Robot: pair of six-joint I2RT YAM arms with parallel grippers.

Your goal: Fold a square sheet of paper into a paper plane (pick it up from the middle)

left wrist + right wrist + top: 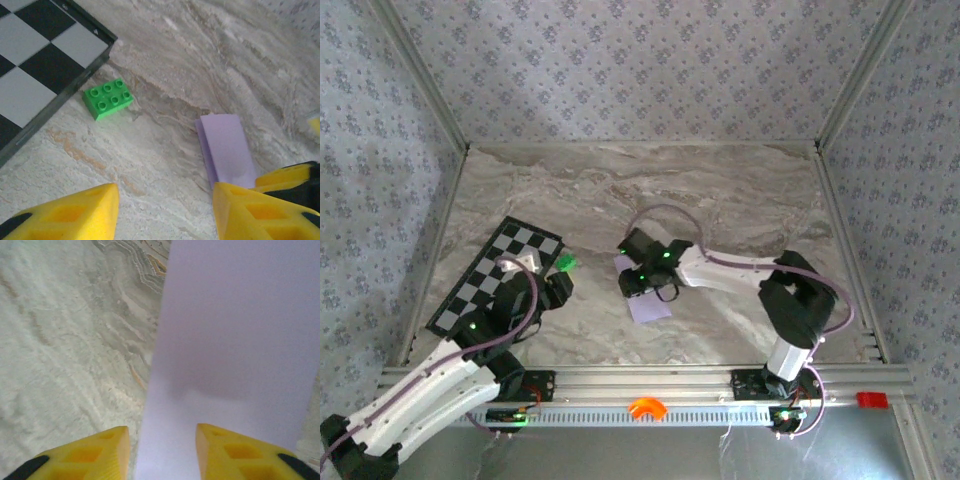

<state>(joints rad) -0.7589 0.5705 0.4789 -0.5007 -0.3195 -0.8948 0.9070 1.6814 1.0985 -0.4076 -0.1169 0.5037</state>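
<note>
Hovering over the folded paper point(235, 340) mid-desk point(720, 200), right hand point(160, 429) opening, probably to pinch its middle; left hand point(165, 186) wide and empty beside the board point(30, 65).

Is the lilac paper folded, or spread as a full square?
Folded, apparently: the sheet of paper is a narrow rectangle, and a second layer's edge shows along its left side.

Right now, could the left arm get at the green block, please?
Probably yes: the block lies just ahead of the open left gripper, with bare table between them.
</note>
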